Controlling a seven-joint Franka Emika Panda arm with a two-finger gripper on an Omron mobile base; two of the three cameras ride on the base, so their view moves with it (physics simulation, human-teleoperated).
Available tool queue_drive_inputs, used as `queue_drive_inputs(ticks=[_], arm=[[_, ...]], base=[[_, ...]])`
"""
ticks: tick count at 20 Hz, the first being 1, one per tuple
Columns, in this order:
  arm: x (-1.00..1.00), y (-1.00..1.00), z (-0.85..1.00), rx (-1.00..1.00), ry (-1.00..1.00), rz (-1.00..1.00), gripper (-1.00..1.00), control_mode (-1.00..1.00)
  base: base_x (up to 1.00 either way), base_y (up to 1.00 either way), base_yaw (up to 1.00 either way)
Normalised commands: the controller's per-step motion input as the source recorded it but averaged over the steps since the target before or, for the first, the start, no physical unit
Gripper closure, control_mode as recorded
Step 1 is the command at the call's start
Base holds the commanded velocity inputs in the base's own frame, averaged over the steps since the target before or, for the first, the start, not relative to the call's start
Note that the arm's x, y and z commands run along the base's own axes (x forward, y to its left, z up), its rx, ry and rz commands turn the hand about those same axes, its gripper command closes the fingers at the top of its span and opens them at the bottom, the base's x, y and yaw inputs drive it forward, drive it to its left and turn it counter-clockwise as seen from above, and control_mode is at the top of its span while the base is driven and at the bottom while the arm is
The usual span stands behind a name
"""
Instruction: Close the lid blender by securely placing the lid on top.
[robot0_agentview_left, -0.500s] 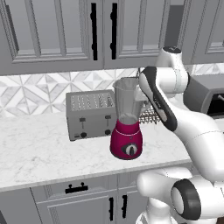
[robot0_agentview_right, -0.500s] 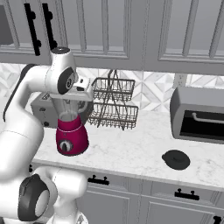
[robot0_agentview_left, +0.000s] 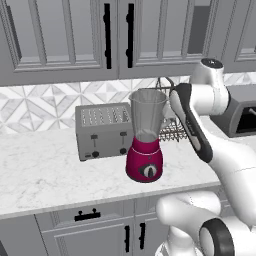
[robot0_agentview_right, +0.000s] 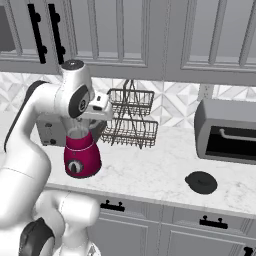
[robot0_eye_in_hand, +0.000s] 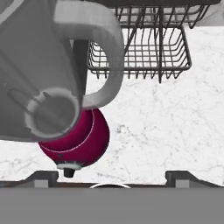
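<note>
The blender (robot0_agentview_left: 146, 145) stands on the marble counter (robot0_agentview_left: 45, 175), its jar open, the toaster (robot0_agentview_left: 102, 131) just beside it at nine o'clock. In the hand view its jar and magenta base (robot0_eye_in_hand: 81, 142) sit at ten o'clock of the claw (robot0_eye_in_hand: 111, 177), whose fingertips (robot0_eye_in_hand: 43, 177) stand wide apart, holding nothing. The lid (robot0_agentview_right: 201, 182) lies well apart on the counter.

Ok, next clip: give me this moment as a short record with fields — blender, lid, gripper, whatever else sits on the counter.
blender: magenta-based blender with clear grey jar, upright on the white marble counter, jar top open, no lid on
lid: dark round lid lying flat on the counter, far right of the blender, in front of the grey toaster oven
gripper: two-finger gripper above the jar's handle side, looking down; holding nothing; open or shut not clear
nearby: silver toaster beside the blender; dark wire dish rack behind
task state: lid not yet picked up
</note>
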Motion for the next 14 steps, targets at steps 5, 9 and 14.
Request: queue_drive_inputs(ticks=[5, 9, 14], arm=[[-0.41, -0.55, -0.14, 0.00, -0.15, -0.15, -1.00, -1.00], [-0.44, -0.78, -0.03, 0.02, -0.04, -0.17, -1.00, -1.00], [-0.36, -0.92, -0.16, 0.00, 0.00, -0.20, -1.00, -1.00]], base=[[0.00, 0.00, 0.00], [0.00, 0.00, 0.00], [0.00, 0.00, 0.00]])
